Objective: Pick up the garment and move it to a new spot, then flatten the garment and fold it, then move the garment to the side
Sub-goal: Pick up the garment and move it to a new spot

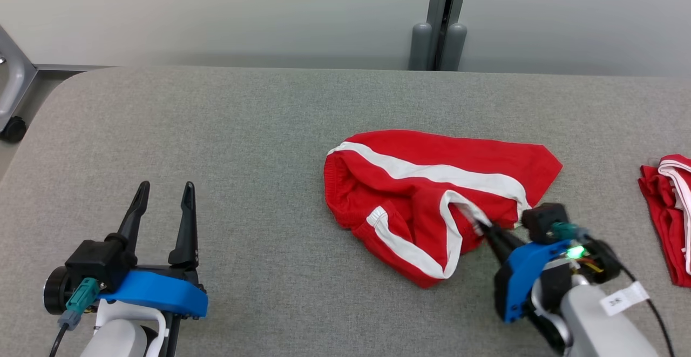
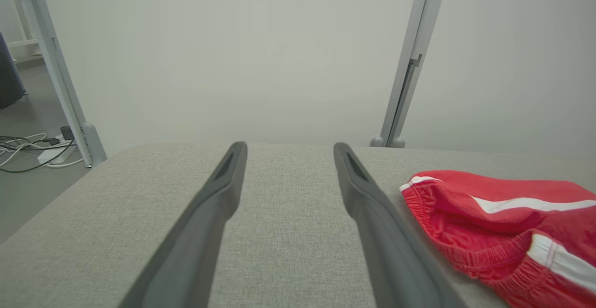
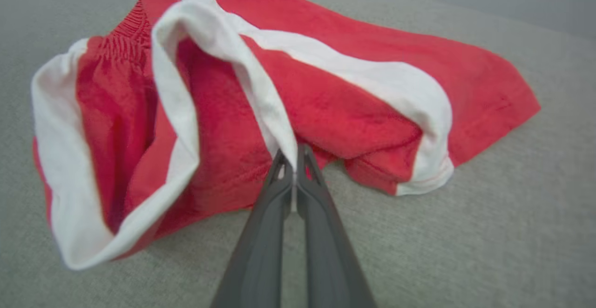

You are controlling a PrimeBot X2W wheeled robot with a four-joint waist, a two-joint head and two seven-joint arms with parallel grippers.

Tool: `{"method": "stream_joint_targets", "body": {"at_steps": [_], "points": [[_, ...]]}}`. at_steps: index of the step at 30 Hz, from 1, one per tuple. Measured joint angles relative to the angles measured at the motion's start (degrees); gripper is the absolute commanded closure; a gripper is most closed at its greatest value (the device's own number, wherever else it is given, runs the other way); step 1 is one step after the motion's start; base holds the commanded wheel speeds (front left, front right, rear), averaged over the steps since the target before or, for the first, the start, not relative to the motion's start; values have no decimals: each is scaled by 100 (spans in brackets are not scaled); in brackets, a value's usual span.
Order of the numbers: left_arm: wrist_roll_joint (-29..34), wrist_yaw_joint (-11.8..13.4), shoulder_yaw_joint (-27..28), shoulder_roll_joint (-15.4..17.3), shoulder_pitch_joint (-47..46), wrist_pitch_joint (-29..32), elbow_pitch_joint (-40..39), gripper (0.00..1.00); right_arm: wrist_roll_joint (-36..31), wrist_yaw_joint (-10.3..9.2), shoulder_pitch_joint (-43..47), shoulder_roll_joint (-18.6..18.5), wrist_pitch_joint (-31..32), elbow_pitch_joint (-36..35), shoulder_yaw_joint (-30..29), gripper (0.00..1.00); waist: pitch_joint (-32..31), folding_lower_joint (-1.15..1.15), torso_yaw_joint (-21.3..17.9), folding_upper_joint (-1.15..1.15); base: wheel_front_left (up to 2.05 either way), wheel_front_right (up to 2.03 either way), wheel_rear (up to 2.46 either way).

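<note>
The garment (image 1: 426,184) is a pair of red shorts with white stripes, lying crumpled at the middle right of the grey table (image 1: 243,130). My right gripper (image 1: 482,228) is shut on the white trim of a leg opening at the garment's near right side. The right wrist view shows its fingers (image 3: 284,177) pinched together on that white hem, with the garment (image 3: 326,89) spread beyond. At the lower left my left gripper (image 1: 164,192) stands open above bare table, well apart from the cloth. In the left wrist view the garment (image 2: 503,219) lies to the right of the open left gripper (image 2: 288,152).
A second red and white piece of clothing (image 1: 669,211) lies at the table's right edge. A grey post (image 1: 442,19) stands behind the table against a pale wall. Cables (image 2: 28,147) lie on the floor off the table's far left corner.
</note>
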Motion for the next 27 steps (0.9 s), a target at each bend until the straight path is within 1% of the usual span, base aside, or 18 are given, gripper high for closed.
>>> {"method": "stream_joint_targets", "body": {"at_steps": [3, 6, 8, 12, 16, 17, 18, 22, 27], "points": [[-8, 40, 19, 29, 41, -1, -35, 0, -349, 0, 135, -78, -38, -358, -534, 100, -29, 0, -17, 0, 0, 0, 0], [-25, 69, 40, 41, 124, -2, -69, 0, -751, 0, 569, -44, -21, -936, -1104, 100, -49, 0, -70, 0, 0, 0, 0], [-45, 93, 47, 40, 129, -3, -89, 0, -1054, 0, 897, 52, -8, -1404, -1406, 100, -48, 0, -121, 0, 0, 0, 0], [-58, 98, 57, 38, 128, -11, -108, 0, -1491, 1, 1468, 290, -49, -2186, -1831, 100, -35, 0, -232, 0, 0, 0, 0], [-59, 100, 62, 34, 124, -13, -115, 0, -1838, 1, 1848, 466, -238, -2546, -2282, 100, -30, 0, -311, 0, 0, 0, 0], [-59, 100, 59, 31, 121, -18, -113, 0, -1929, 1, 1925, 510, -255, -2572, -2375, 10, -29, 0, -320, 0, 0, 0, 0], [-59, 100, 55, 29, 117, -19, -112, 0, -1984, 0, 1994, 550, -326, -2571, -2472, 0, -27, 0, -323, 0, 0, 0, 0], [-58, 92, 21, -10, 96, -23, -86, 0, -2049, 1, 2124, 661, -463, -2414, -2765, 0, -44, 0, -292, 0, 0, 0, 0], [-58, 85, 16, -41, 94, -36, -38, 0, -2031, 1, 2168, 725, -829, -2360, -3200, 0, -122, 0, -221, 0, 0, 0, 0]]}}
